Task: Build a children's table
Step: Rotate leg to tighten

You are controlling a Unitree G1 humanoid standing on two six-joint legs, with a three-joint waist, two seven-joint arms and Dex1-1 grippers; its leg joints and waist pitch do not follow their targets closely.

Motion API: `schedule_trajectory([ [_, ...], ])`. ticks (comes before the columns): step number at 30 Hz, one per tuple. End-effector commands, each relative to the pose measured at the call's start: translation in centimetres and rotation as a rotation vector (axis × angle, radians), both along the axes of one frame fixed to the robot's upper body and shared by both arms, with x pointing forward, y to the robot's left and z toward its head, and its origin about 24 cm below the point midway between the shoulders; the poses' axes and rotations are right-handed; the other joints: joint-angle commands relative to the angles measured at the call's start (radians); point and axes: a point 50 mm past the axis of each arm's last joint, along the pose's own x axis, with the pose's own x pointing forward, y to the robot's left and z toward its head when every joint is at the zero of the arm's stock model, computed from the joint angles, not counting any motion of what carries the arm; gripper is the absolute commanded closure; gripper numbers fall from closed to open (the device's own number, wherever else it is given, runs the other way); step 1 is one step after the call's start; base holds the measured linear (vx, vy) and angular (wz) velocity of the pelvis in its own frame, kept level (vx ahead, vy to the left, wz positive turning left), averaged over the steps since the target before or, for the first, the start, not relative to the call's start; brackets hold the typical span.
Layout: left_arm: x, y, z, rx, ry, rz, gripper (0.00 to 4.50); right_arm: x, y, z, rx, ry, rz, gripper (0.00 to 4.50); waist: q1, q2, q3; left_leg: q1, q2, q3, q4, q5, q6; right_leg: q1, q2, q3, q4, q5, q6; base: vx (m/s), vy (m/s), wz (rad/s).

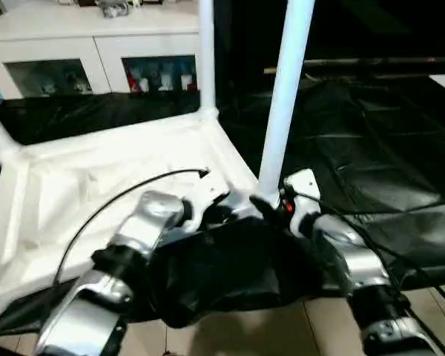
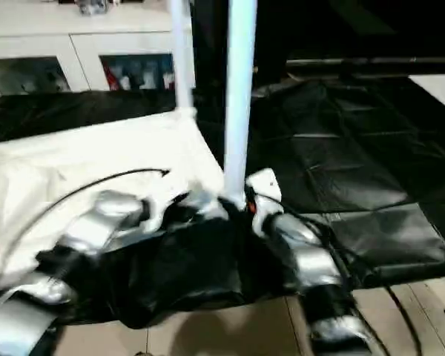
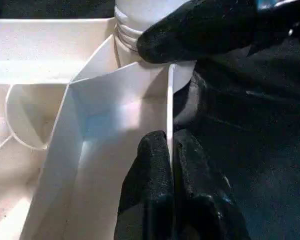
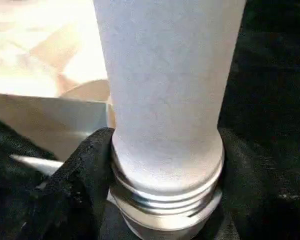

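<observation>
- Upside down on black sheeting point(image 1: 371, 163), the white tabletop point(image 1: 96, 185) lies ribs-up.
- Left end effector point(image 3: 171, 165) is clenched on its rim wall.
- Right end effector point(image 4: 165, 200) grasps the base of an upright leg point(image 1: 285, 96) at the near corner socket.

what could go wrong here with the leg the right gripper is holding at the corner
The leg leans in the head views and its ribbed end still shows above the corner socket in the right wrist view, so it may not be fully seated and could cross-thread or tip. The right gripper grips only low at the base. The left gripper pinches just the thin tabletop rim, so the top may shift on the black sheet.
</observation>
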Motion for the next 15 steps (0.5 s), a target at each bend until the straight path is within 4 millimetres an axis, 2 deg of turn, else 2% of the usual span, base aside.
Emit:
schedule_trajectory([
  [1,-0.5,-2.8,0.2,-0.089,0.005,-0.052,4.5,-0.4,1.9,-1.2,-0.021,0.052,0.036,1.74,-0.002,-0.017,-0.055,0.027,0.046,-0.034,-0.079,-0.414,-0.015,0.018,-0.05,0.026,-0.088,-0.431,-0.168,0.0,0.0,0.0],
  [2,-0.6,-3.2,0.3,-0.091,0.002,-0.068,4.5,-0.3,2.6,-0.9,0.011,0.041,0.06,1.39,-0.002,-0.013,-0.056,0.026,0.046,-0.035,-0.079,-0.413,-0.014,0.019,-0.051,0.026,-0.086,-0.426,-0.169,0.0,0.0,0.0],
  [3,-0.7,-3.3,0.3,-0.085,0.001,-0.09,4.5,-0.3,3.0,-0.5,0.05,0.032,0.089,1.39,-0.001,-0.014,-0.057,0.026,0.047,-0.034,-0.078,-0.406,-0.004,0.02,-0.051,0.027,-0.087,-0.409,-0.17,0.0,0.0,0.0],
  [5,-0.9,-3.2,0.2,-0.076,-0.001,-0.115,4.5,-0.4,3.1,0.0,0.073,0.015,0.12,1.02,0.001,-0.013,-0.058,0.025,0.048,-0.033,-0.078,-0.393,0.002,0.021,-0.05,0.027,-0.084,-0.381,-0.179,0.0,0.0,0.0],
  [8,-1.4,-2.4,0.0,-0.069,0.011,-0.174,4.5,-0.6,2.1,0.4,0.042,-0.021,0.189,0.94,0.005,-0.014,-0.06,0.024,0.05,-0.033,-0.079,-0.382,0.01,0.026,-0.051,0.027,-0.08,-0.346,-0.192,0.0,0.0,0.0],
  [9,-1.8,-1.8,-0.1,-0.066,0.023,-0.205,4.5,-0.9,1.2,0.5,0.012,-0.038,0.228,0.59,0.006,-0.016,-0.061,0.022,0.052,-0.031,-0.077,-0.363,0.018,0.027,-0.051,0.028,-0.077,-0.313,-0.199,0.0,0.0,0.0],
  [11,-1.8,-1.4,-0.1,-0.062,0.025,-0.205,4.5,-1.0,0.8,0.7,0.008,-0.042,0.247,0.59,0.011,-0.015,-0.062,0.023,0.051,-0.026,-0.074,-0.336,0.035,0.027,-0.051,0.029,-0.075,-0.281,-0.212,0.0,0.0,0.0],
  [12,-1.9,-1.0,-0.2,-0.061,0.027,-0.213,4.5,-1.1,0.3,0.9,0.004,-0.051,0.275,0.59,0.011,-0.018,-0.061,0.023,0.05,-0.025,-0.073,-0.33,0.041,0.027,-0.051,0.029,-0.076,-0.283,-0.214,0.0,0.0,0.0],
  [14,-2.2,-0.1,-0.2,-0.055,0.036,-0.243,4.5,-1.5,-0.8,1.3,-0.018,-0.068,0.344,0.59,0.024,-0.018,-0.062,0.021,0.053,-0.025,-0.072,-0.302,0.052,0.031,-0.053,0.029,-0.075,-0.282,-0.213,0.0,0.0,0.0],
  [15,-2.2,-0.1,-0.2,-0.055,0.036,-0.243,4.5,-1.5,-0.8,1.3,-0.018,-0.068,0.344,0.59,0.03,-0.016,-0.062,0.023,0.055,-0.023,-0.072,-0.295,0.053,0.028,-0.052,0.03,-0.073,-0.276,-0.212,0.0,0.0,0.0],
])
